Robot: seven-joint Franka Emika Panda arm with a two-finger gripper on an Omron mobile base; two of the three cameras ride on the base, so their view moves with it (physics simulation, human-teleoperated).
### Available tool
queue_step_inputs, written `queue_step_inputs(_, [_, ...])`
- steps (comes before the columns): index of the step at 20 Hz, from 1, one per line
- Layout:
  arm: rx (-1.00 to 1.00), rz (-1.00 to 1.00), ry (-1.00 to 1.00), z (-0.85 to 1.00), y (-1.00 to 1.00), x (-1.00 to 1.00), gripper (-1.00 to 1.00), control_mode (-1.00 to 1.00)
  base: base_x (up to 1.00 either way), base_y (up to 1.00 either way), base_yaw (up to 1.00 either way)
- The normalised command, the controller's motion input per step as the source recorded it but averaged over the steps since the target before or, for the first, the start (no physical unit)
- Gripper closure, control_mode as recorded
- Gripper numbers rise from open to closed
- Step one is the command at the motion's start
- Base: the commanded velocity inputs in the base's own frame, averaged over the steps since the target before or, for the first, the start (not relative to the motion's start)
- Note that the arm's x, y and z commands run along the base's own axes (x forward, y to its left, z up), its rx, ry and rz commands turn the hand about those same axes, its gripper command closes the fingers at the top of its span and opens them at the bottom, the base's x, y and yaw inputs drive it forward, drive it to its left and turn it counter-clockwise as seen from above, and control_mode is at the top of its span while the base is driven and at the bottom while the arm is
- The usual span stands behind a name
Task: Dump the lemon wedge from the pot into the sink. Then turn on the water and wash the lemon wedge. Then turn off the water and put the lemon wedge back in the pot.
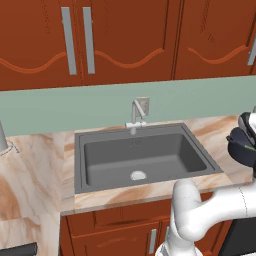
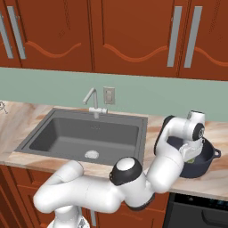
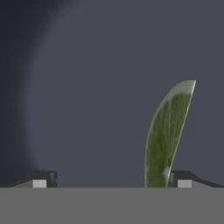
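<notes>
Lemon wedge (image 3: 168,135) beside right fingertip, open end effector (image 3: 111,179), inside pot (image 2: 202,162)

This is a home kitchen: red-brown wall cabinets (image 1: 120,40) with long silver handles hang above a pale green backsplash (image 1: 60,105), and a dark grey sink (image 1: 145,160) with a small silver faucet (image 1: 136,116) sits recessed in a marbled countertop (image 1: 30,175).

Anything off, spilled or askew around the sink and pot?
Nothing stands out. The dark grey recessed sink is dry, faucet off. The squat navy-black pot sits upright on the marble counter right of it, the yellowish-green lemon wedge inside, between the open gripper fingertips.
</notes>
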Motion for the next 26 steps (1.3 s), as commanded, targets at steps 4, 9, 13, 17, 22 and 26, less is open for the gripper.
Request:
queue_step_inputs(4, [0.0, 0.0, 0.0, -0.07, 0.0, 0.0, -1.0, -1.0, 0.0, 0.0, 0.0])
queue_step_inputs(9, [0.0, 0.0, 0.0, -0.05, 0.0, 0.0, 1.0, -1.0, 0.0, 0.0, 0.0])
queue_step_inputs(13, [0.0, 0.0, 0.0, -0.02, 0.0, 0.0, 1.0, -1.0, 0.0, 0.0, 0.0])
queue_step_inputs(17, [0.0, 0.0, 0.0, 0.0, 0.0, 0.0, 1.0, -1.0, 0.0, 0.0, 0.0])
queue_step_inputs(22, [0.0, 0.0, 0.0, 0.0, 0.0, 0.0, 1.0, -1.0, 0.0, 0.0, 0.0])
queue_step_inputs(26, [0.0, 0.0, -0.05, 0.38, 0.0, 0.0, 1.0, -1.0, 0.0, 0.0, 0.0])
